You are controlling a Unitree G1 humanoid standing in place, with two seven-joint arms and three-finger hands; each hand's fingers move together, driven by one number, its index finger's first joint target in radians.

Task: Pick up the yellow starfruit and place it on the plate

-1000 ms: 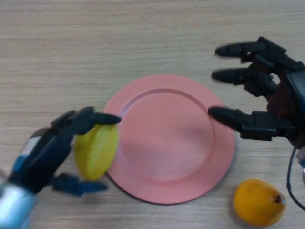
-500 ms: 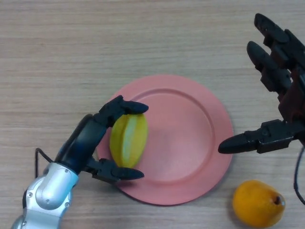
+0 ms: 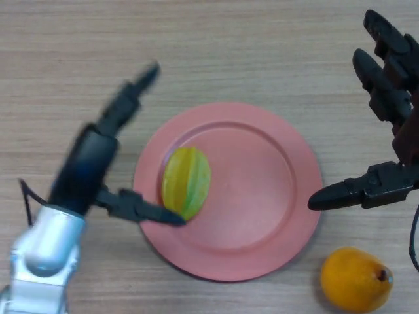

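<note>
The yellow starfruit (image 3: 186,181) lies on the left part of the pink plate (image 3: 262,196), ribbed side up. My left hand (image 3: 98,157) is just left of it with its fingers straightened and lifted off the fruit toward the upper left; only the thumb (image 3: 141,208) still reaches to the fruit's lower left edge. My right hand (image 3: 393,131) hovers open at the plate's right rim, thumb pointing left.
An orange fruit (image 3: 355,279) sits on the wooden table at the lower right, just off the plate's rim and below my right hand.
My left hand carried the starfruit right onto the plate, then opened and let it go, its fingers lifting away. My right hand drew back toward the right edge.
</note>
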